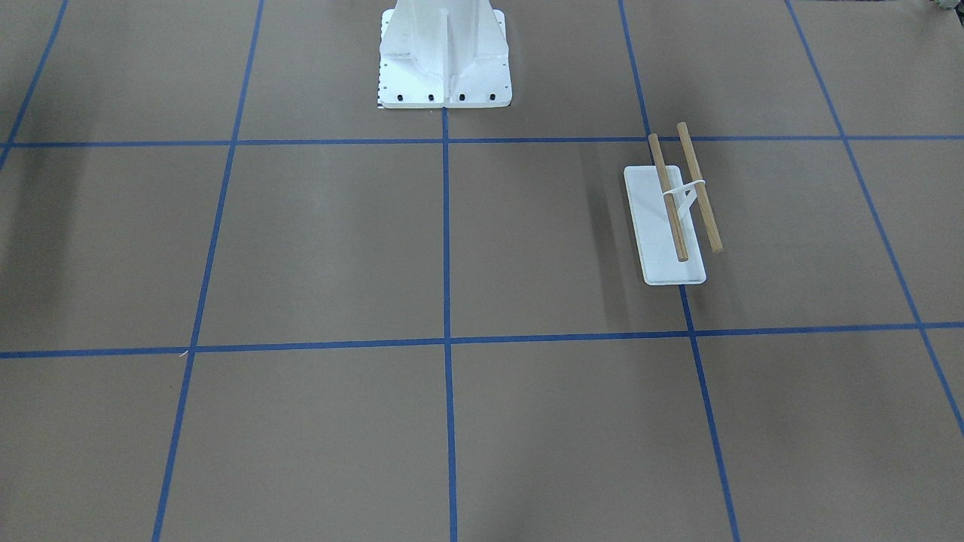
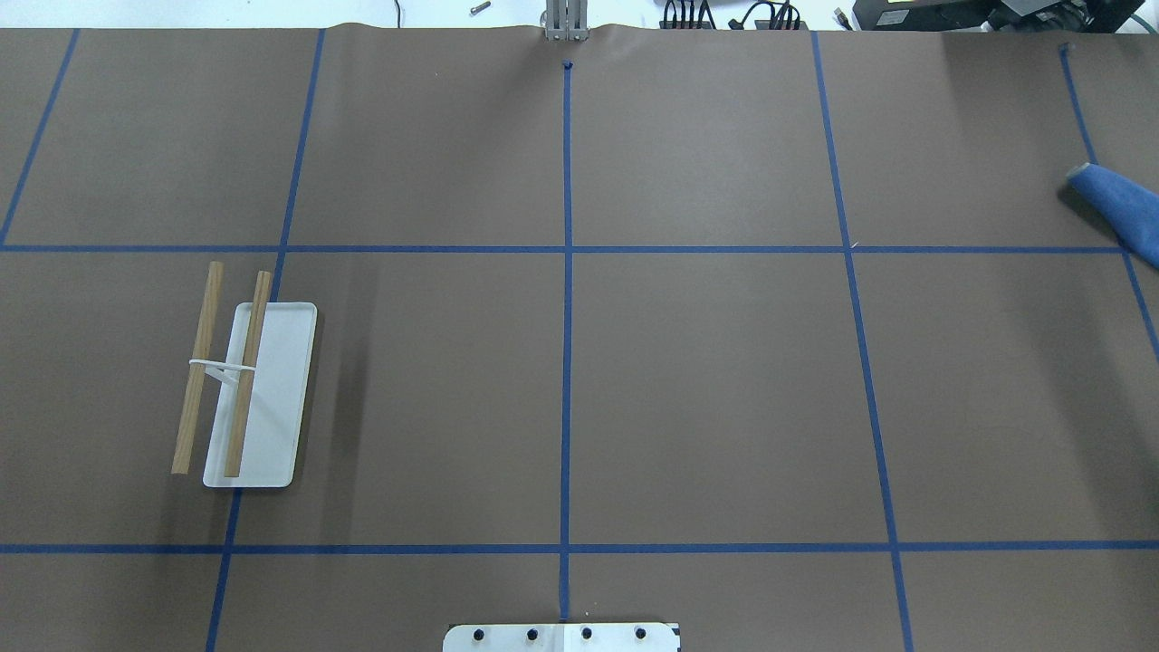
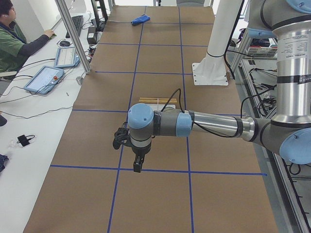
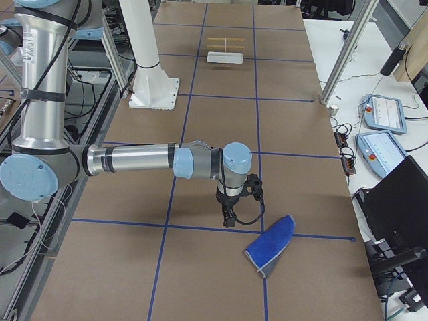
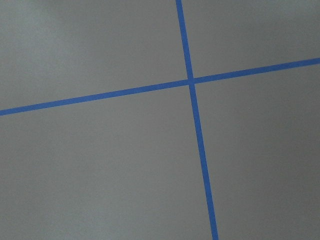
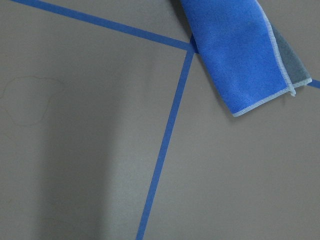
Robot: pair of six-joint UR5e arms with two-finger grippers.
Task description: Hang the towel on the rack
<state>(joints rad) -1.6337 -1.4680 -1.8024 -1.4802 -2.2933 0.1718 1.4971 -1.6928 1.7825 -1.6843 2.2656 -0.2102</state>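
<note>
A brown paper-covered surface (image 2: 706,389), marked into large squares by blue tape (image 2: 567,362), carries three things. The rack (image 2: 244,389) stands on the robot's left side, its flat white base (image 2: 281,398) set over one tape line and its two wooden dowels (image 2: 198,367) held parallel above it. The towel (image 2: 1123,213) lies folded well apart at the far right end, blue side up, a grey corner showing, across a tape crossing. A white bolted pedestal (image 1: 444,60) sits on the centre line at the robot's edge.
</note>
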